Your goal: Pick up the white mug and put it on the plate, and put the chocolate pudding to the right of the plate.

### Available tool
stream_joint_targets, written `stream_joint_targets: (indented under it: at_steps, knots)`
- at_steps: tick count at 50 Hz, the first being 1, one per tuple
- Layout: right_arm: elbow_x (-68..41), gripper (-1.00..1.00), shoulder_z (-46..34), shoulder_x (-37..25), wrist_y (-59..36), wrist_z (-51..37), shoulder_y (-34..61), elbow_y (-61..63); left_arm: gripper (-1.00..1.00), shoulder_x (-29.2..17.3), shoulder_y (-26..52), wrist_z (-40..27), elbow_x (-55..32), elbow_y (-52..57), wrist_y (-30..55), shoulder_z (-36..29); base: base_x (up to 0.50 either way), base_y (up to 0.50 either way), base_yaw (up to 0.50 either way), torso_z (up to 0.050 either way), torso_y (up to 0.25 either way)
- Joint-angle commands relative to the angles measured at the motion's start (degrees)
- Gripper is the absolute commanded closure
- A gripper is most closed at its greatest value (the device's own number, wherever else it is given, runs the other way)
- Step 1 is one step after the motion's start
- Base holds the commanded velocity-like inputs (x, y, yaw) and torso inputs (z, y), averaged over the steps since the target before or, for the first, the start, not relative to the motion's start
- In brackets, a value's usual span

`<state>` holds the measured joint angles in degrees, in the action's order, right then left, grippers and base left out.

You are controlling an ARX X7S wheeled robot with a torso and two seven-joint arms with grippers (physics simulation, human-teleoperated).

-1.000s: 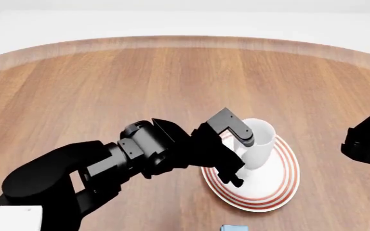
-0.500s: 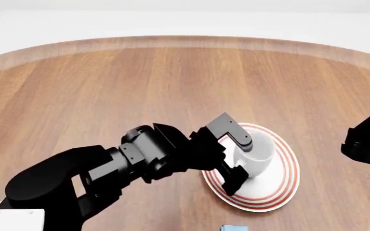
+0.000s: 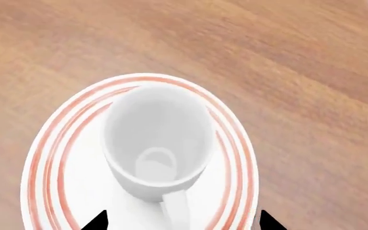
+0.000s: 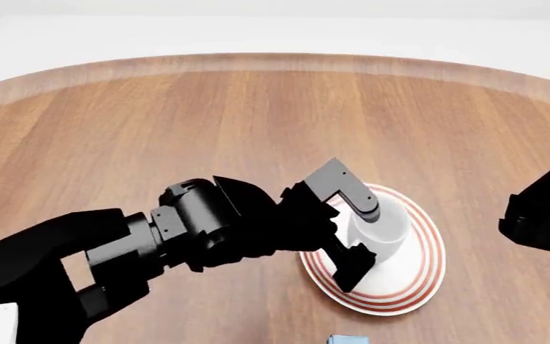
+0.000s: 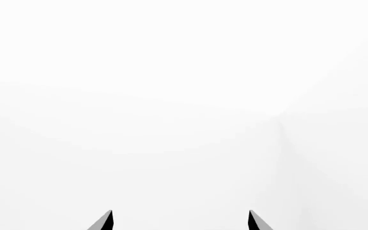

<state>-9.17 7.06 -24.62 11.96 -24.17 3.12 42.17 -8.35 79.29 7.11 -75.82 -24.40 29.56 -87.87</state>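
The left gripper (image 4: 356, 233) reaches over the near-left part of the plate (image 4: 423, 276), its two black fingers spread apart on either side of the white mug (image 4: 382, 229) with a gap between each finger and the mug, so it grips nothing. In the left wrist view only the two fingertips (image 3: 97, 221) show, wide apart, with the mug's handle pointing back between them.

The white mug (image 3: 157, 141) is plain, glossy and unmarked, with a loop handle; it stands upright and empty on the plate (image 3: 46, 158), roughly central inside the red rings. The plate lies flat on the wooden table (image 4: 160, 122).

Just nearer than the plate, at the bottom edge of the head view, a light blue corner of the chocolate pudding (image 4: 348, 339) shows.

Right of the plate, the right gripper (image 5: 179, 220) has its fingertips parted, holding nothing, against blank white.
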Motion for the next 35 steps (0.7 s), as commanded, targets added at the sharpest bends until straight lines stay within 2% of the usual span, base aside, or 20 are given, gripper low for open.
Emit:
stream_joint_targets:
  at_steps: [1, 20, 35]
  knots:
    - [1.31, -1.00, 1.05, 0.89, -0.16, 1.39, -0.30, 0.84, -1.00, -4.97, 0.36, -4.51, -1.95, 11.25, 1.45, 2.71, 0.00, 0.00, 0.00, 0.000, 0.000]
    - [1.43, -1.00, 0.78, 0.55, -0.72, 1.18, -0.41, 1.69, -1.00, -16.73, 4.15, -13.14, -6.82, 35.92, 2.53, 7.25, 0.00, 0.00, 0.00, 0.000, 0.000]
    - [1.65, -1.00, 0.27, 0.44, -0.73, 1.13, -0.45, 1.50, -1.00, -27.80, 4.23, -14.85, -8.34, 49.38, -3.18, 13.45, 0.00, 0.00, 0.00, 0.000, 0.000]
